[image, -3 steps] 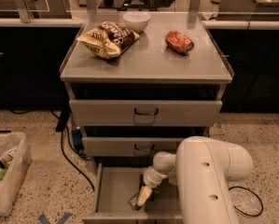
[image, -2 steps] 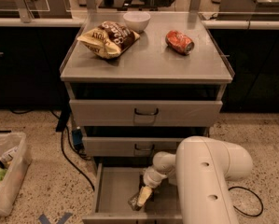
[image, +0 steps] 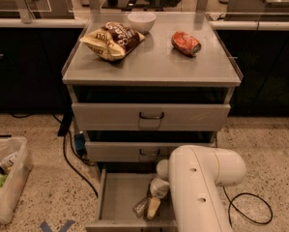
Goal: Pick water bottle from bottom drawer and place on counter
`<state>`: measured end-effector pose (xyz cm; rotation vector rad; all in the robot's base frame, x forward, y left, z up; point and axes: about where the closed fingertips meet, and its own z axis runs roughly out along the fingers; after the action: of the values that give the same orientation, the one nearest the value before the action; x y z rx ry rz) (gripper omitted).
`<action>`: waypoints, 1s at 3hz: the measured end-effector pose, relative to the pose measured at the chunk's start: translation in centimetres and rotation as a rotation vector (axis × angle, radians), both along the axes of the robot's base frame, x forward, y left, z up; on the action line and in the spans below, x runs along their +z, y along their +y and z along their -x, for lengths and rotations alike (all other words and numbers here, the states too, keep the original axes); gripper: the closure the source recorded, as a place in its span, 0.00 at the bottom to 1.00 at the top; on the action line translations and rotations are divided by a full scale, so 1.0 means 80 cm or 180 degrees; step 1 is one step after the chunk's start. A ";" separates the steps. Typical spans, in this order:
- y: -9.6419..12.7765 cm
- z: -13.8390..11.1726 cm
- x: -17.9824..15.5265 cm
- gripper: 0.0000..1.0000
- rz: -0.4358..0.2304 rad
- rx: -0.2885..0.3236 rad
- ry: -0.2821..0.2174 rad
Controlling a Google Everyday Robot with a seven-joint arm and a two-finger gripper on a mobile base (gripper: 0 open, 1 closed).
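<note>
The bottom drawer (image: pixel 116 196) is pulled open under the cabinet, its grey floor showing. My white arm reaches down into its right half, and my gripper (image: pixel 150 207) hangs low over the drawer floor. A small clear shape that looks like the water bottle (image: pixel 139 208) lies tilted right against the gripper's left side. The gripper is open and does not hold it. The counter (image: pixel 153 66) is the grey metal top of the cabinet, well above the gripper.
On the counter lie a chip bag (image: pixel 112 40), a white bowl (image: pixel 141 21) and a crushed red can (image: pixel 186 43). The two upper drawers (image: pixel 151 116) are closed. A bin of rubbish (image: pixel 6 182) and black cables (image: pixel 74 163) are on the floor at left.
</note>
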<state>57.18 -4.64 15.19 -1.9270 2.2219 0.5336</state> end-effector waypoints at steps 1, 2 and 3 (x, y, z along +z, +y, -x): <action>0.000 0.000 0.000 0.00 0.0000 0.0000 0.0001; 0.003 0.004 -0.028 0.00 0.0063 -0.0007 0.0131; 0.005 0.007 -0.038 0.00 0.0021 -0.0038 0.0213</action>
<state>56.59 -4.25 12.17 -1.9254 2.2766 0.5983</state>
